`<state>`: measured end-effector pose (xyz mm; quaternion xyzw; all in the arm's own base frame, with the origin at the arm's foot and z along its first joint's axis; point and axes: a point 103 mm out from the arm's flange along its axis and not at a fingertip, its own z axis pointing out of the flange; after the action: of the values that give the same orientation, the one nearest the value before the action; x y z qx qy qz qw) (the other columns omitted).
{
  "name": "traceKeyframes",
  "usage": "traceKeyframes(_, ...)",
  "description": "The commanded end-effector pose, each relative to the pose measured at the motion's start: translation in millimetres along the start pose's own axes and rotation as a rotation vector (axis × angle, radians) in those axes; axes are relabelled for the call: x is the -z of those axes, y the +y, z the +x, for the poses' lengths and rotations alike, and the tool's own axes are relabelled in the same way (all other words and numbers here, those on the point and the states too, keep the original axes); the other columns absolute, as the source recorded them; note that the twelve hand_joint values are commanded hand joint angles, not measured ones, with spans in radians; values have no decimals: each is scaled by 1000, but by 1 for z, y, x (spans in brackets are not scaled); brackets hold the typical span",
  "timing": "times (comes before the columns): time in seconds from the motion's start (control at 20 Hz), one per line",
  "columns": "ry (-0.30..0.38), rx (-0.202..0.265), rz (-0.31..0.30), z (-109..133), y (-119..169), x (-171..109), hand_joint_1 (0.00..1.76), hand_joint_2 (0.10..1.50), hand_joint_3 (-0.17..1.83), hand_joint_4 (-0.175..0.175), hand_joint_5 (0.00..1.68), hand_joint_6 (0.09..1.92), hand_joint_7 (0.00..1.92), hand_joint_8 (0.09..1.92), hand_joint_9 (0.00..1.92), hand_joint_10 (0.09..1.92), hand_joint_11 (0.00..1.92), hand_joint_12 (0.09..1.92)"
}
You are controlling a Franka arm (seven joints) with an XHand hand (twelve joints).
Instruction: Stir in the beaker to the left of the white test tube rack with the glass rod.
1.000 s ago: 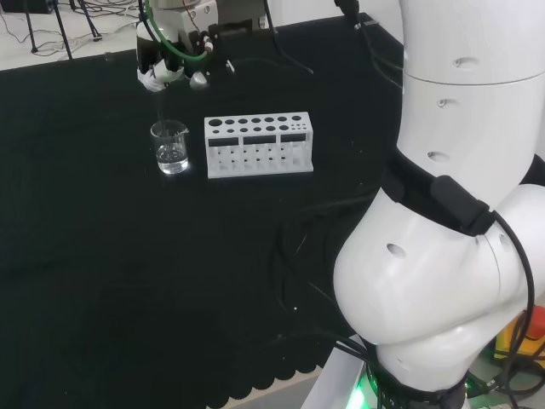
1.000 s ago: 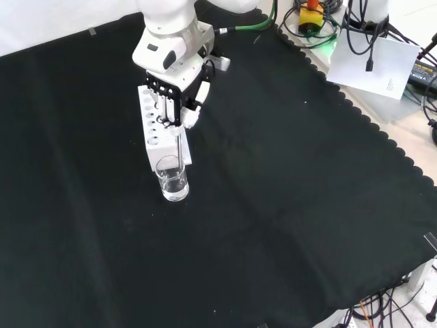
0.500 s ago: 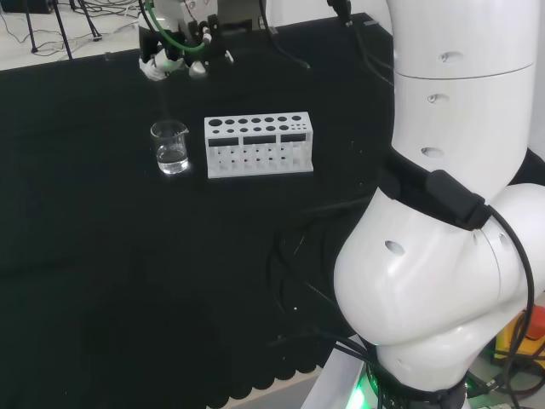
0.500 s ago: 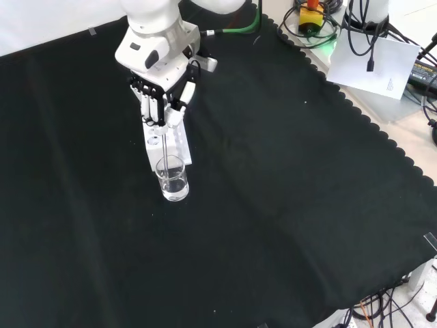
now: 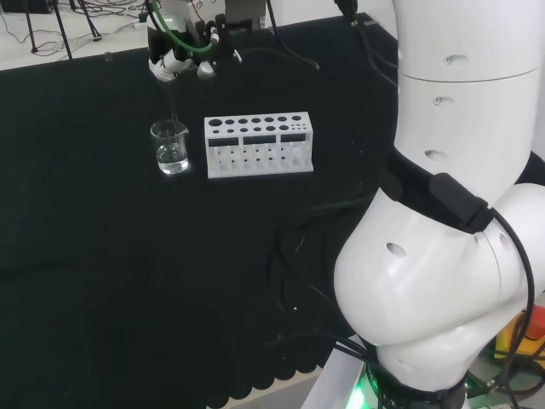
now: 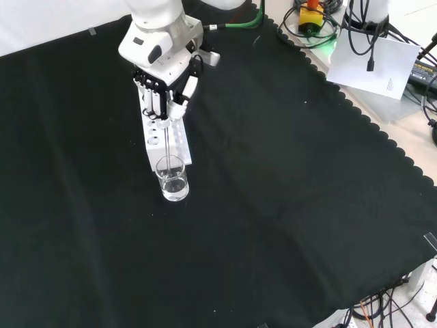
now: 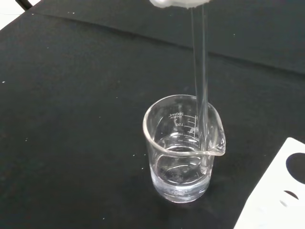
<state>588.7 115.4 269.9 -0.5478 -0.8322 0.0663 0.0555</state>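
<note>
A clear glass beaker with a little clear liquid stands on the black cloth, left of the white test tube rack in the head view. The hand hangs above the beaker, its fingers curled round the top of a thin glass rod. The rod points straight down. In the wrist view its lower end dips into the liquid near the beaker's spout side. In the front view the rack lies just behind the beaker, under the hand.
The arm's big white links stand at the head view's right. In the front view, cables, a white sheet and a yellow box lie beyond the cloth's scalloped right edge. Wide bare cloth surrounds the beaker.
The hand swung left in the front view, then shifted back slightly right. The rod stays in the hand, its end over or in the beaker. Beaker and rack have not moved.
</note>
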Motion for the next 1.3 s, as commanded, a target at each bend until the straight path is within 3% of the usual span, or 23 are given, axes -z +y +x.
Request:
traceKeyframes(0.05,0,28,3,26,1,3,1307,1109,-175,-175,1426,87,1096,1140,1542,942,1670,618)
traceKeyframes(0.3,1,45,-5,36,7,3,1307,1109,-175,-175,1427,87,1095,1140,1542,943,1670,618)
traceKeyframes(0.7,-2,28,5,1,24,5,1307,1108,-175,-175,1428,87,1096,1139,1541,945,1670,620)
traceKeyframes(0.95,-7,9,8,-11,10,7,1307,1108,-175,-175,1427,87,1097,1137,1541,945,1669,621)
traceKeyframes(1.3,-1,17,-16,3,-15,11,1307,1108,-175,-175,1427,87,1098,1136,1541,946,1669,622)
